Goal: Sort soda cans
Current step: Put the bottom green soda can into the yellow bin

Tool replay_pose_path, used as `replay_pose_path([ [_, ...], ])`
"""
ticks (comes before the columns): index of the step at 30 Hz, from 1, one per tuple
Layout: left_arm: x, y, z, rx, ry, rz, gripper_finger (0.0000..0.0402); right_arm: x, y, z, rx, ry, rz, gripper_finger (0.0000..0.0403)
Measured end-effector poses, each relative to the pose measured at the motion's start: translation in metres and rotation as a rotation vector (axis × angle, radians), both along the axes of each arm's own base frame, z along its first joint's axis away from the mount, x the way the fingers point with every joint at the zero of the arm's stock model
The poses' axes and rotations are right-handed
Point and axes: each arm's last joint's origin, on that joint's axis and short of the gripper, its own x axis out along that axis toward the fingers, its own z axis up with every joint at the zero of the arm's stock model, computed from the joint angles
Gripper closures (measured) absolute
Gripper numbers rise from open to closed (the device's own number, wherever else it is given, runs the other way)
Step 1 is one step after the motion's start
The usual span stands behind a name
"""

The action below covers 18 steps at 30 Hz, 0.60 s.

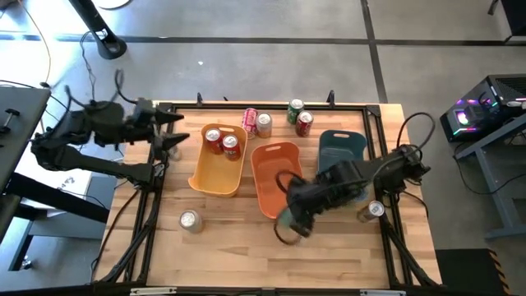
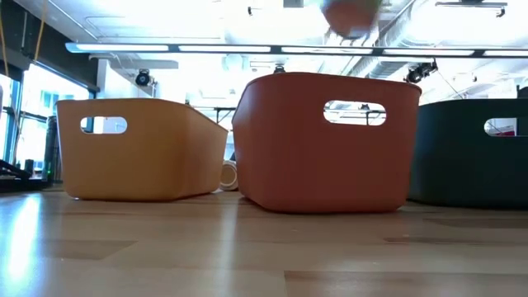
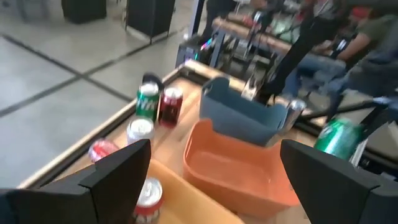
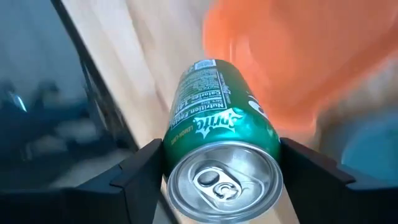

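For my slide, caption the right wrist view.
Right gripper clamps a green Sprite can above the table, orange bin behind.

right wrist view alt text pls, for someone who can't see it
A green Sprite can fills the frame, clamped between the right gripper's two dark jaws, its silver pull-tab top facing the camera. Behind it lie a blurred orange bin and the light wooden table.

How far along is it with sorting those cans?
Early on. Two red cans sit in the yellow bin. The right gripper holds a green Sprite can near the orange bin. Several cans wait on the table. The left gripper hovers open.
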Motion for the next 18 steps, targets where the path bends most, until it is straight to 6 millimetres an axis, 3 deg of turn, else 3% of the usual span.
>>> replay_pose_path([
  [5, -0.013, 0.0, 0.018, 0.019, -0.05, -0.005, 0.0051, 0.032, -0.032, 0.01, -0.061, -0.249, -0.052, 0.0139],
  [9, -0.018, 0.0, 0.019, 0.019, -0.023, -0.006, 0.0051, 0.071, -0.062, 0.007, -0.095, -0.431, -0.068, 0.0139],
  [13, -0.023, 0.0, 0.007, 0.006, 0.106, -0.003, 0.0051, 0.109, -0.094, -0.014, -0.145, -0.503, -0.075, 0.0139],
  [18, -0.032, 0.0, -0.011, -0.066, 0.311, 0.035, 0.0051, 0.14, -0.133, -0.05, -0.16, -0.467, -0.114, 0.0139],
])
